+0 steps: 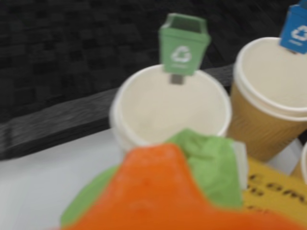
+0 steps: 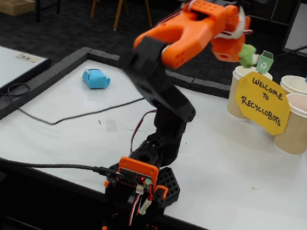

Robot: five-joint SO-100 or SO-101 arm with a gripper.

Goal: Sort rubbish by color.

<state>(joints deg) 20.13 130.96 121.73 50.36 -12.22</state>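
Observation:
My orange gripper (image 2: 245, 52) is shut on a crumpled green paper lump (image 2: 248, 54), held in the air just left of and above the cup with the green bin tag (image 2: 265, 62). In the wrist view the green lump (image 1: 211, 165) sits behind the orange finger (image 1: 153, 191), right at the near rim of the green-tagged cup (image 1: 170, 108), whose inside looks bare. A light blue paper lump (image 2: 96, 78) lies on the white table at the far left, well away from the arm.
A cup with a blue bin tag (image 1: 268, 96) stands right of the green-tagged one. An orange-tagged cup (image 2: 300, 124) is nearest. The yellow "Welcome to Recyclobots" sign (image 2: 262, 102) leans on the cups. A black cable (image 2: 60, 119) crosses the white table (image 2: 235, 172). Dark foam borders the table's far edge.

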